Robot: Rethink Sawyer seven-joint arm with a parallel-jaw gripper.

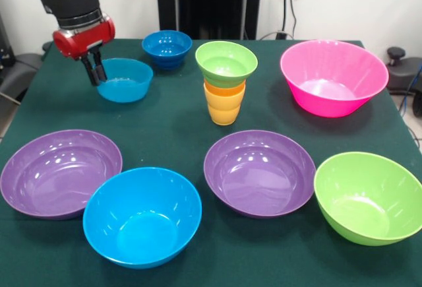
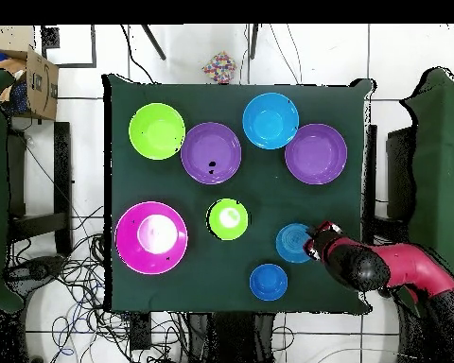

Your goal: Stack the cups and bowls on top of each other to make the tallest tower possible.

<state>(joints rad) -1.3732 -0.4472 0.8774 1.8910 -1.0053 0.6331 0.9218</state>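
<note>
worktop: dark green cloth-covered worktop [image 1: 178, 128] is carrying every bowl.
tool: tool [image 1: 96, 74] is gripping the rim of the small glossy light blue plastic bowl [image 1: 125, 80].
tower: small green bowl [image 1: 226, 63] is sitting on the nested ribbed orange cups [image 1: 224, 103], mid-worktop.
room: cables are lying over white tiled floor [image 2: 221, 52].

Eight bowls [image 1: 142, 216] and two stacked cups [image 1: 224, 105] on the table

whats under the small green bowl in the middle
The small green bowl sits on two nested cups: an orange cup, only its rim band showing, in a yellow-orange cup standing on the table. The cups' insides are covered.
</note>
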